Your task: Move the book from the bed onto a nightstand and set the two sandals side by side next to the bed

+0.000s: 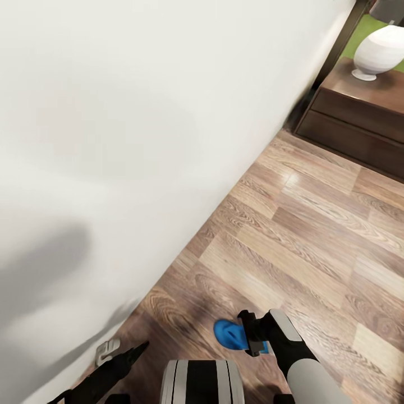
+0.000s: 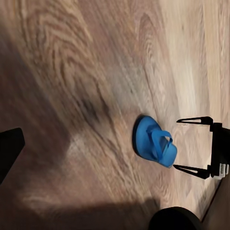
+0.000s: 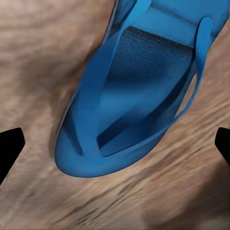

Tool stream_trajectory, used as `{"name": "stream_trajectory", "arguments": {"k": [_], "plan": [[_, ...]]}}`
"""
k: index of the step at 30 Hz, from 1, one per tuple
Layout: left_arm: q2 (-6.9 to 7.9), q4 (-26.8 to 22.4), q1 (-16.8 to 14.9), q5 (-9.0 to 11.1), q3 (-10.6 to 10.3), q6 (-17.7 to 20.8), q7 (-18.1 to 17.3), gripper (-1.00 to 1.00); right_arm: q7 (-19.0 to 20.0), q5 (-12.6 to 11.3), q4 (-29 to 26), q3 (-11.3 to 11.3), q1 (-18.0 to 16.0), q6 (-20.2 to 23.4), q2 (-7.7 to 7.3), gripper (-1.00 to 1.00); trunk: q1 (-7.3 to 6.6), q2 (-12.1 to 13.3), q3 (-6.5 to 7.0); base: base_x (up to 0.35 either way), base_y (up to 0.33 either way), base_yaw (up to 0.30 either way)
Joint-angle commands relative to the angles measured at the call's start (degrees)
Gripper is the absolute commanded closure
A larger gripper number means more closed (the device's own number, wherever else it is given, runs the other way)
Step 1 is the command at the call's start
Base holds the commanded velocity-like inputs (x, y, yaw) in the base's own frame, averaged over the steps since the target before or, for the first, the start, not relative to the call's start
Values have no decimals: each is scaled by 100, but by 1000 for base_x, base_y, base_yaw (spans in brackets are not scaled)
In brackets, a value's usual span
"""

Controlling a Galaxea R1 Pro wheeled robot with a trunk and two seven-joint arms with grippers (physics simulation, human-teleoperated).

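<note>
While wide open, right hand (image 2: 191, 143) beside sandal (image 2: 154, 142)

Your right gripper (image 1: 253, 334) is hanging with fingers spread wide; your left gripper (image 1: 132, 353) is pointing forward, state unclear.

Wall (image 1: 112, 140): white, closes the whole left side, meeting the floor along a diagonal; no passage there.

Floor (image 1: 314, 241): bare wood planks, open from the wall to the right edge.

Cabinet (image 1: 365, 112): dark wood, far right, blocks the far end; a white lamp (image 1: 379, 53) stands on its top.

Sandal (image 1: 231, 334): blue, on the floor near the robot, between the spread fingers of the right gripper (image 2: 194, 143); planks around it are bare.
</note>
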Motion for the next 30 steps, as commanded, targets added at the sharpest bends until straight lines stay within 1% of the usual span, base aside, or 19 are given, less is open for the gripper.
{"name": "stream_trajectory", "arguments": {"k": [1,13,24,30], "plan": [[-2,0,-2,53,4,53,-9,-100,-31,3,-13,-36,-2,37,7,-100,1,-1,-3,141,54,0],[-4,4,-2,53,4,53,-9,-100,-31,3,-14,-36,-2,37,7,-100,1,-1,-3,26,10,0],[-5,44,-2,53,4,53,-1,-100,-31,3,-14,-36,-1,37,7,-100,30,-16,-247,0,0,0],[-5,46,-2,53,4,53,-1,-100,-31,3,-15,-36,-2,37,7,-100,30,-16,-247,0,0,0]]}}
